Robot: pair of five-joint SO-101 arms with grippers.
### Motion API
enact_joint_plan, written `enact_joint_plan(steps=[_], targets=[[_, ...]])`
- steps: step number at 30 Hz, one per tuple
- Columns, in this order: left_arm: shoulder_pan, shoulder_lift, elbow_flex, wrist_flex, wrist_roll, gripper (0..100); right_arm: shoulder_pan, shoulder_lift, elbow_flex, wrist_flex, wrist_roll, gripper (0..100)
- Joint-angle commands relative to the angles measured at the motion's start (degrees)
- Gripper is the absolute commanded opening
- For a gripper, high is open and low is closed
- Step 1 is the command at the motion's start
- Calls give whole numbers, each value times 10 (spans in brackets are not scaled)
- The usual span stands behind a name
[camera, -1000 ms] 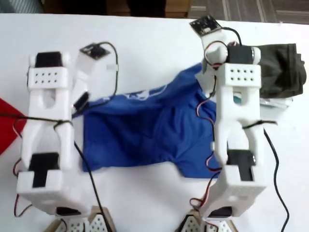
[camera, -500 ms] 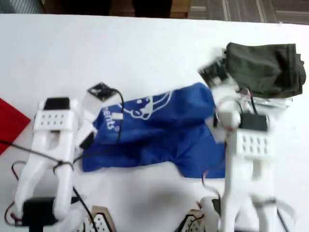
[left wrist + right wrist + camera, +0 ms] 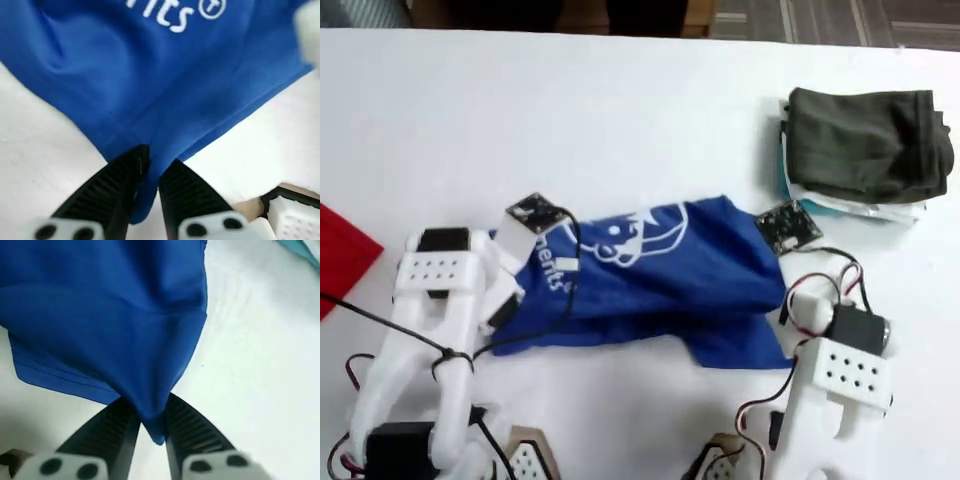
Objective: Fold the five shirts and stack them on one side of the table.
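Pinching the blue shirt (image 3: 650, 270) at opposite ends, left gripper (image 3: 152, 162) and right gripper (image 3: 150, 416) clamp jaws on cloth, apparently to fold it.

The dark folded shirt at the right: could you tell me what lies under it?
Under the dark shirt, a teal edge and a pale edge peek out; whatever else lies beneath is covered.

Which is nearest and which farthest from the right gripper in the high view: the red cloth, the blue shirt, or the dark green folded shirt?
1. blue shirt, mid-table, pinched in the right gripper jaws.
2. dark green folded shirt, atop the stack at the table's right side.
3. red cloth, at the table's left edge, past the other arm.
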State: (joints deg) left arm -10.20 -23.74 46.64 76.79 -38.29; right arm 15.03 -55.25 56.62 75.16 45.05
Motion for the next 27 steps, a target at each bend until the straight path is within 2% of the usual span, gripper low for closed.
enact_joint_plan(steps=[1, 6, 12, 18, 21, 24, 27], targets=[[6, -18, 4, 24, -3, 26, 18, -25, -19, 28, 18, 19], [3, -14, 24, 22, -7, 26, 15, -24, 3, 44, 33, 19], [3, -14, 59, -20, -8, 28, 15, -24, 46, 33, 33, 21], [2, -18, 44, -11, -8, 161, 15, -29, 31, 36, 33, 182], [-11, -18, -9, 30, -8, 205, 15, -29, -13, 51, 29, 224], [-43, -17, -95, 75, -8, 208, 15, -29, -83, 65, 27, 208], [-70, -14, -181, 105, -9, 210, 14, -23, -137, 35, 17, 197]])
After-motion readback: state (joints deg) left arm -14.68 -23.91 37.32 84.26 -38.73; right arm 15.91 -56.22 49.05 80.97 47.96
